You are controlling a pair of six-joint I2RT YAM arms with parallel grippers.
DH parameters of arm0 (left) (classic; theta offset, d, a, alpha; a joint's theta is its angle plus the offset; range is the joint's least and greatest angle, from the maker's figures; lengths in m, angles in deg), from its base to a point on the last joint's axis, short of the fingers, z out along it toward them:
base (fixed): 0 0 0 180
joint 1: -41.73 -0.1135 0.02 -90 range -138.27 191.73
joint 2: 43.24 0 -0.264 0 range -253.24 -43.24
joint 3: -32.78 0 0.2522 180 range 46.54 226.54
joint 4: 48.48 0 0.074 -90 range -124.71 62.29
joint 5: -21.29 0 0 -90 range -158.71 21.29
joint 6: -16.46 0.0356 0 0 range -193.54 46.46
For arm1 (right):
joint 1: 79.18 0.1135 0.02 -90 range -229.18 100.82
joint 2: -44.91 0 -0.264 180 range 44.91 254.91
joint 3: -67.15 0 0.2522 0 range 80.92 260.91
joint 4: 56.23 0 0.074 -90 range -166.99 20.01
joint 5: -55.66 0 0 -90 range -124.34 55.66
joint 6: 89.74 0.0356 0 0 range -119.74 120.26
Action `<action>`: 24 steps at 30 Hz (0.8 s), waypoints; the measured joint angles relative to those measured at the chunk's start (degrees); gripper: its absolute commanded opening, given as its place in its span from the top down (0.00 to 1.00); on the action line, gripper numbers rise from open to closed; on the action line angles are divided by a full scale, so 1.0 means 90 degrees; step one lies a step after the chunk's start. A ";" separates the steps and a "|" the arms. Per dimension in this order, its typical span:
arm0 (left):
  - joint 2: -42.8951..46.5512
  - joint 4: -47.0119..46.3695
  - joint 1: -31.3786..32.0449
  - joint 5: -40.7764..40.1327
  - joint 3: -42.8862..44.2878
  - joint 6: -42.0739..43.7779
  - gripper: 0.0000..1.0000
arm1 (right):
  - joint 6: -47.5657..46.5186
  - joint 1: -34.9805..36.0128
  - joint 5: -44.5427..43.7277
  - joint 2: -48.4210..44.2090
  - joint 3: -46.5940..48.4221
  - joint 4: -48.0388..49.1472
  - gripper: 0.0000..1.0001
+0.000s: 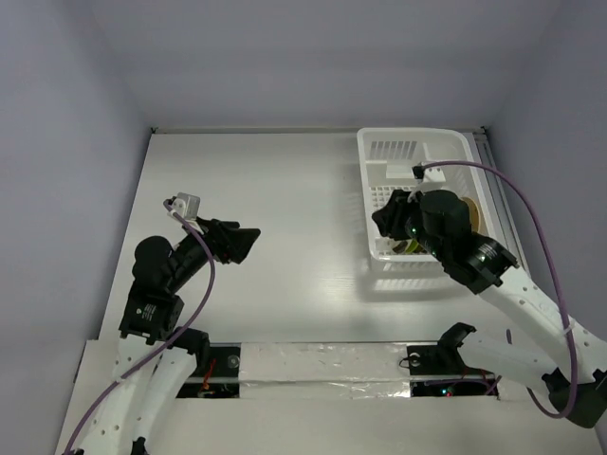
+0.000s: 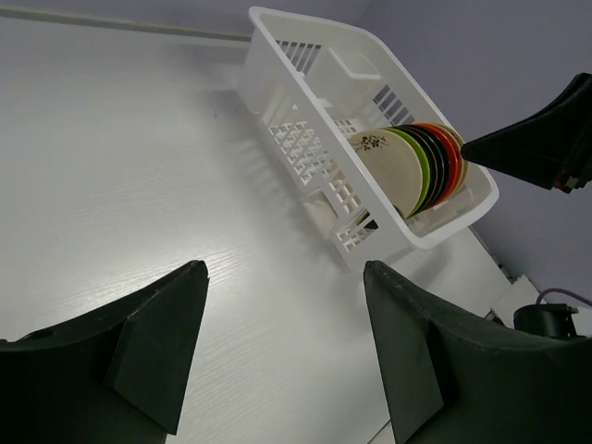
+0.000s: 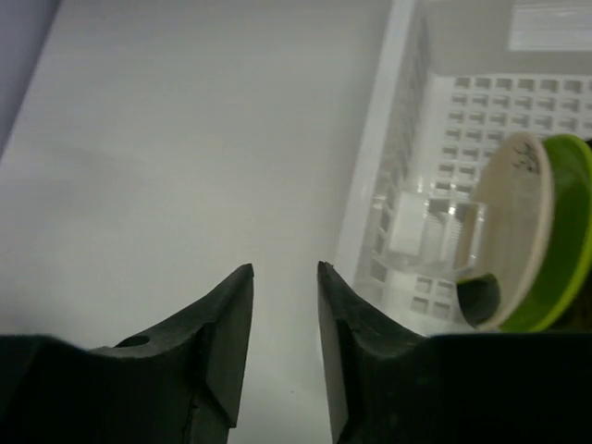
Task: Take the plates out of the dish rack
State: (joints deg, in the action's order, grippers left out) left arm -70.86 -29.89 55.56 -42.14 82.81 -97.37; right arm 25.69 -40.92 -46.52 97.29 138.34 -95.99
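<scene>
The white dish rack (image 1: pixel 417 133) stands at the far right of the table. Several plates stand on edge in its near end; my right arm hides most of them in the top view. The left wrist view shows the rack (image 2: pixel 305 139) with a cream plate (image 2: pixel 393 171), a green one (image 2: pixel 423 166), a black one (image 2: pixel 437 159) and an orange-red one (image 2: pixel 451 155). My right gripper (image 1: pixel 387 220) hangs over the rack's near left wall, open by a narrow gap and empty (image 3: pixel 285 268), with the cream plate (image 3: pixel 513 222) and green plate (image 3: pixel 566 240) to its right. My left gripper (image 1: pixel 248 237) is wide open and empty (image 2: pixel 285 268) above the table at left.
The white table (image 1: pixel 275 180) is enclosed by pale walls on three sides. A small white box compartment (image 2: pixel 342 79) sits in the rack's far end. A foil-taped strip (image 1: pixel 322 365) runs along the near edge between the arm bases.
</scene>
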 measured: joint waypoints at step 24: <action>0.0168 0.0163 0.0000 -0.0333 -0.0078 -0.0095 0.70 | -0.0143 -0.0119 -0.2705 0.1717 0.0777 -0.1120 0.59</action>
State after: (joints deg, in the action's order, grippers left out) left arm -69.35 -28.43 55.56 -45.14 82.11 -98.22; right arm 24.40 -41.99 -70.87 112.74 145.34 -106.07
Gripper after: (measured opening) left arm 0.278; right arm 0.419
